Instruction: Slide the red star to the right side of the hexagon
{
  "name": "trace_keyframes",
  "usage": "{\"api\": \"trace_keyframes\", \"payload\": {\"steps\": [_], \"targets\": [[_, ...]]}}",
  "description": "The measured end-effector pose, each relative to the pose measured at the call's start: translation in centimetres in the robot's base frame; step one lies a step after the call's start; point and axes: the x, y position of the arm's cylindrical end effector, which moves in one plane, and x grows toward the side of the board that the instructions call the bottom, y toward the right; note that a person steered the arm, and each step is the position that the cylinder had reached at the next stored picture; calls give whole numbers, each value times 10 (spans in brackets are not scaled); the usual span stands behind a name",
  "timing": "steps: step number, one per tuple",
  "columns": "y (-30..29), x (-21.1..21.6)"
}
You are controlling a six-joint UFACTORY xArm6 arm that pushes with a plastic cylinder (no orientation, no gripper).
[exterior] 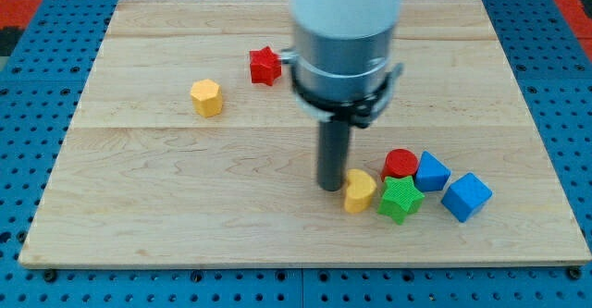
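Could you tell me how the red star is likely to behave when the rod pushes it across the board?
The red star sits flat and squat on the smooth wooden board, so it will probably slide rather than tip. Its points may make it rotate under an off-centre push. My tip is far from it, beside the yellow block.

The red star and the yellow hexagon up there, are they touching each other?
Apart. The camera view shows bare wood between the red star and the yellow hexagon; the star sits toward the view's upper right of the hexagon.

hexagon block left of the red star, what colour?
Yellow. The hexagon shows plainly in the camera view, left of the red star.
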Motion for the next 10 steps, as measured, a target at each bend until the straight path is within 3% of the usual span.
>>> {"api": "trace_keyframes", "payload": {"steps": [1,2,4,5,6,7,8,9,10], "targets": [[-68,5],[-104,-72],[39,-230],[58,-291],[31,-298],[-44,-257],[-66,-221],[-83,-224],[-115,-193]]}}
